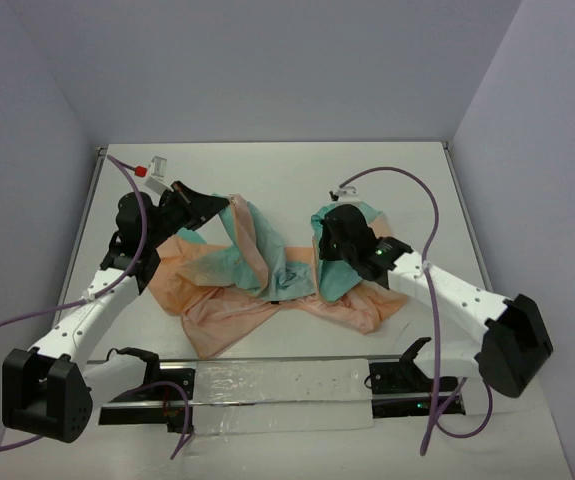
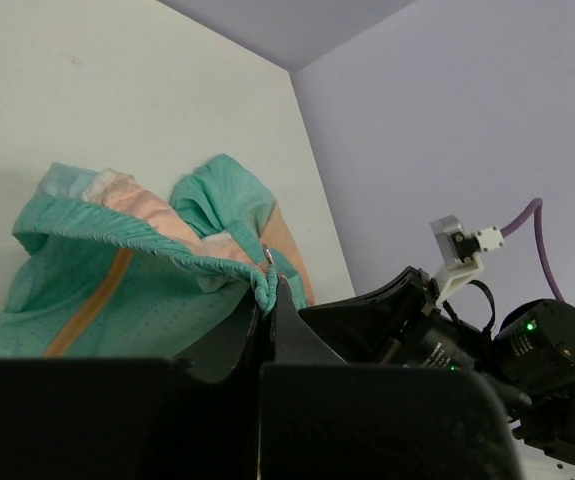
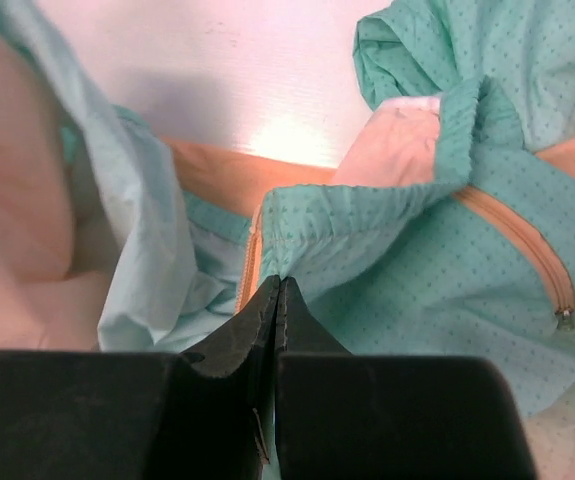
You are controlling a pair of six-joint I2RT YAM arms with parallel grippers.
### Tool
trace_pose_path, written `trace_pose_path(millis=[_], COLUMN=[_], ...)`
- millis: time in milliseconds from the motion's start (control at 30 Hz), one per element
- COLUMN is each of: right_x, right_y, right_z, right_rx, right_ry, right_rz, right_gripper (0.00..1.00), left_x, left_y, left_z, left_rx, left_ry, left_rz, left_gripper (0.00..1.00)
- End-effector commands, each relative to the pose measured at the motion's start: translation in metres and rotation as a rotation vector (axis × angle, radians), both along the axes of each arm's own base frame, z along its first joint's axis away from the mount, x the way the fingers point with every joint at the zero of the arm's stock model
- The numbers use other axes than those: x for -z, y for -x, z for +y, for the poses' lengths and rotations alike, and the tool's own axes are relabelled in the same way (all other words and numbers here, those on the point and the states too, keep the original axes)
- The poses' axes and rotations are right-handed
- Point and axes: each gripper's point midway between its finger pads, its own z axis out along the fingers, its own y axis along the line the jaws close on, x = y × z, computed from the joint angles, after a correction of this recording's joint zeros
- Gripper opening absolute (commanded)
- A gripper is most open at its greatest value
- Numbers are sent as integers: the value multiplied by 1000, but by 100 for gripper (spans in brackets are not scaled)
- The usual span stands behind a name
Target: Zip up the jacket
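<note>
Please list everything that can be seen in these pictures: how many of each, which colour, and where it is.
thin soft fabric jacket: one, peach-orange fading into teal-green, crumpled mid-table between the arms
flat white table: one, white, under everything
plain walls: three, pale lilac-grey, left, far and right of the table
clear plastic strip: one, transparent, near edge between the arm bases
purple cables: at least two, purple, looping off both arms
robot arms: two, white with black joints, near corners
left pincer: one, black, shut on the jacket's teal hem
right pincer: one, black, shut on a teal jacket edge
</note>
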Motion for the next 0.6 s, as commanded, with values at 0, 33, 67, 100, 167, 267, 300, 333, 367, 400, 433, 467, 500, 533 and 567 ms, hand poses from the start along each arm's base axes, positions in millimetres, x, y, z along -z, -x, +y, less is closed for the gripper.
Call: trace_pose_path(millis=[0,33,67,100,167,267,300,333,367,400,433,467,500,533,567], right_x=[-25,-27,-29,-35,-47,-62,-66,-69,-72,-73,-72,-72,-76,-79,-81], right_y=[7,11,14,17,22,31,35,38,40,42,42,43,42,40,40], right_z=[-3,-7,-9,-12,-18,-20,-21,-22,-23,-23,-22,-21,-18,-16,-15], right_rx=[-4,-5,-6,-5,-4,-38,-50,-61,-64,-66,-68,-71,-74,-77,-81], right_ry=[-111,-135,-149,-163,-195,-250,-270,-287,-299,-306,-311,-318,-331,-344,-353], right_rz=[-123,-151,-168,-191,-245,-325,-350,-365,-376,-378,-373,-371,-381,-389,-397], right_gripper=[0,0,0,0,0,0,0,0,0,0,0,0,0,0,0], left_x=[-11,-9,-9,-10,-12,-15,-15,-14,-13,-12,-11,-10,-10,-10,-9], left_y=[14,19,22,24,28,33,34,36,38,40,41,42,43,44,45], left_z=[-27,-34,-39,-43,-51,-61,-64,-69,-74,-77,-81,-84,-85,-87,-86], left_rx=[133,173,200,219,246,267,276,288,299,309,319,328,334,340,340], left_ry=[15,20,23,24,21,7,4,0,0,1,3,5,7,8,9], left_rz=[-87,-96,-105,-116,-142,-176,-182,-183,-183,-179,-175,-171,-174,-177,-181], left_gripper=[0,0,0,0,0,0,0,0,0,0,0,0,0,0,0])
